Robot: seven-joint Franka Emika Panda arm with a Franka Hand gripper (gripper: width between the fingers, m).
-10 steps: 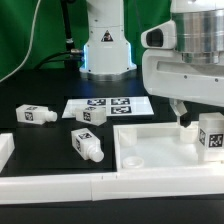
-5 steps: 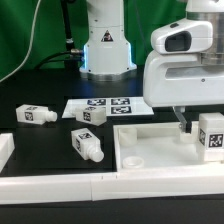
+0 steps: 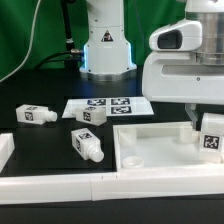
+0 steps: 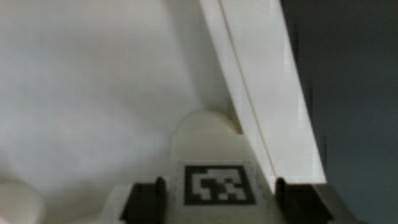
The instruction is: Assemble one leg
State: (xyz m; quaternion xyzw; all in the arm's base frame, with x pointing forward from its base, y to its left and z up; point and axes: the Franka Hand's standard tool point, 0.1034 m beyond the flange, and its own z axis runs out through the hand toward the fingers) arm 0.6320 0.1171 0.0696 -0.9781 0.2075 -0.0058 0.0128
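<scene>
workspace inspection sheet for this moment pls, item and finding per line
surface: dark table, white border pieces along its front.
job's things: white tabletop panel at the exterior view's right; tagged leg upright on it; three tagged legs lying on the table.
clutter: nothing seen.
grippers: pincer lowered around the upright leg, fingers on either side; contact cannot be told.
cables: black cable beside the robot base.
surroundings: marker board flat on the table; green backdrop.
</scene>
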